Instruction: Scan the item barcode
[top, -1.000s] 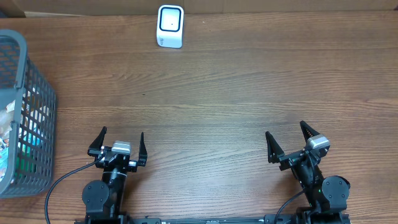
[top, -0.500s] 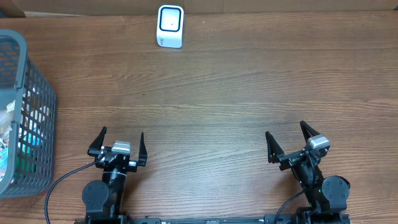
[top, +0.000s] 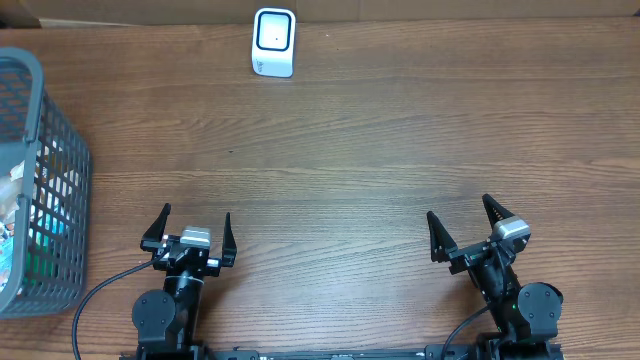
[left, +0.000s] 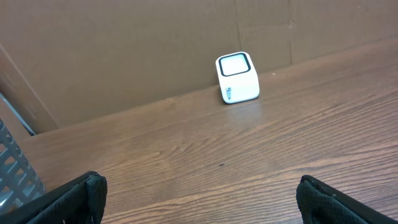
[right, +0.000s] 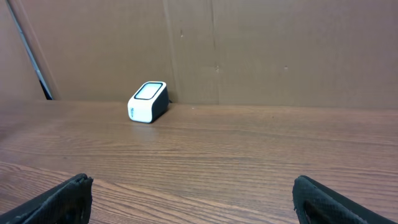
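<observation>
I find the overhead camera looking straight down on the whole bench (top: 340, 130), far enough off to take in its full depth. The left wrist camera sits low behind the left hand (top: 196, 224), facing forward across the bench to the cardboard wall (left: 124, 50). The right wrist camera does likewise behind the right hand (top: 459, 216). All three views share the white scanner (top: 273, 42) at the far edge. Overhead and left wrist also share the basket (top: 62, 190).

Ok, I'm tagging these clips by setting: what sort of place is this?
Likely a lab mock-up of a shop checkout: a white barcode scanner stands at the far edge of a wooden table, and a grey mesh basket of packaged goods sits at the left.
</observation>
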